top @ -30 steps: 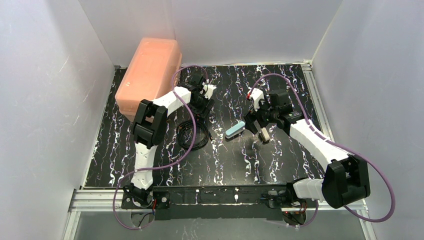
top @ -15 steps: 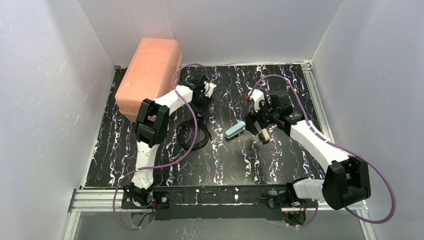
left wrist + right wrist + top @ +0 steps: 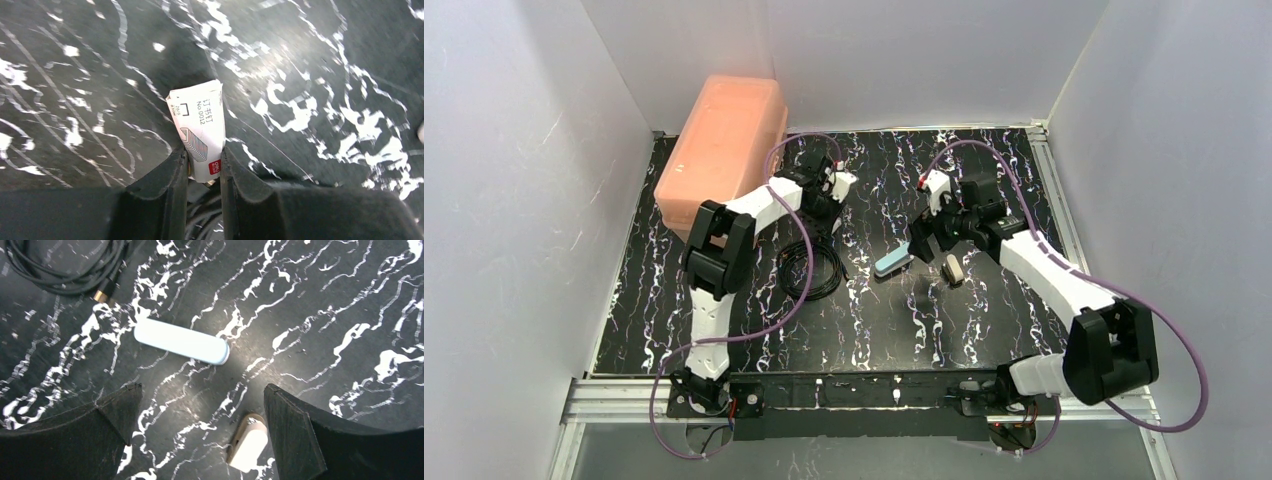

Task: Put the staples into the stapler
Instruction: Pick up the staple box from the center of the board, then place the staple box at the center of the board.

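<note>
Left claw [image 3: 202, 152] pinching the near end of a small white printed box [image 3: 199, 125], whose far end rests on the table [image 3: 874, 330]. The box is near the table's middle, just behind the cable coil. Right claw [image 3: 200, 390] spread wide, hovering over the stapler [image 3: 182, 341]. Stapler lies flat mid-table, shut, with table surface showing all round its edges. Tan staple sleeve [image 3: 247, 450] is near it on the right, apart. Cable coil [image 3: 812, 268] is left of the stapler, not touching.
</note>
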{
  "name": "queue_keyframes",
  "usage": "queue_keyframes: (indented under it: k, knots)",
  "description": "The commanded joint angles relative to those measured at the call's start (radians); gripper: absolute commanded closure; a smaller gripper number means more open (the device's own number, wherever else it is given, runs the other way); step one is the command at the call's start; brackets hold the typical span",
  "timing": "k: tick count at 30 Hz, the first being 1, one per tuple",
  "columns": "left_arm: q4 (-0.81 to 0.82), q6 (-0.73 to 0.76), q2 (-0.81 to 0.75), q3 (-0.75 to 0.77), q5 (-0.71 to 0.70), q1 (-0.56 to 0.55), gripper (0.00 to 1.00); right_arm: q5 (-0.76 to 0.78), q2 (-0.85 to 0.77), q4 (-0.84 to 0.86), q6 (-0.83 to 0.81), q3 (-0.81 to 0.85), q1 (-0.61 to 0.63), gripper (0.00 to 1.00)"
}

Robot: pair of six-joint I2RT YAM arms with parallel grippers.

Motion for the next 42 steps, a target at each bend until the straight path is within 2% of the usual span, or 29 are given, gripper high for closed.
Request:
queue_keyframes:
  k: [1,9,16,26,39,42]
  knots:
    - [0.055,0.134,-0.163,-0.126,0.165,-0.003,0.92,-0.124,0.053,0.066,0.148,0.086,-0.003,0.02]
    - [0.029,0.174,-0.321,-0.213,0.328,-0.006,0.87,-0.288,0.189,0.229,0.380,0.096,-0.004,0.11]
    - [0.013,0.157,-0.428,-0.267,0.368,-0.023,0.83,-0.464,0.322,0.401,0.526,0.119,-0.004,0.25]
    - [0.041,0.200,-0.535,-0.439,0.256,-0.114,0.82,-0.613,0.454,0.708,0.683,0.066,0.010,0.27]
    - [0.151,0.223,-0.496,-0.495,0.106,-0.177,0.83,-0.640,0.590,0.742,0.672,0.077,0.067,0.34]
    - [0.200,0.212,-0.453,-0.475,0.087,-0.177,0.83,-0.608,0.607,0.661,0.616,0.113,0.068,0.35]
